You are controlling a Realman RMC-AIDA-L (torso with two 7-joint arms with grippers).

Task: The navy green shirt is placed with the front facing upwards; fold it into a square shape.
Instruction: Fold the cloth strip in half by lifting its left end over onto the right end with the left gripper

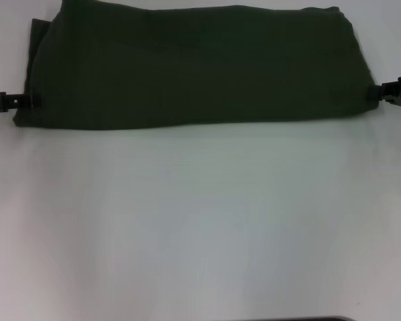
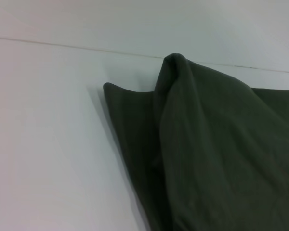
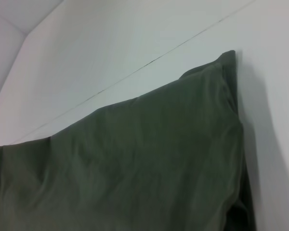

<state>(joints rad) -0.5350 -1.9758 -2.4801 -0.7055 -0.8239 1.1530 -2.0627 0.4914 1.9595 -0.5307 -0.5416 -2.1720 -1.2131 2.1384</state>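
- The navy green shirt [image 1: 194, 67] lies at the far side of the white counter [image 1: 200, 221], already folded into a wide band with only plain cloth showing.
- The left gripper [image 1: 20, 101] sits at the band's left end and the right gripper [image 1: 387, 93] at its right end, each touching the cloth's edge; the left one stands spread and the right one is shut, though whether it pinches fabric I cannot tell.
- In the left wrist view the near end rises in a soft peak over a flatter layer beneath.
- The cloth looks light, limp and non-slippery; it will sag and drape wherever it is unsupported.
- Best hold, I judge: both end corners, catching all layers together.
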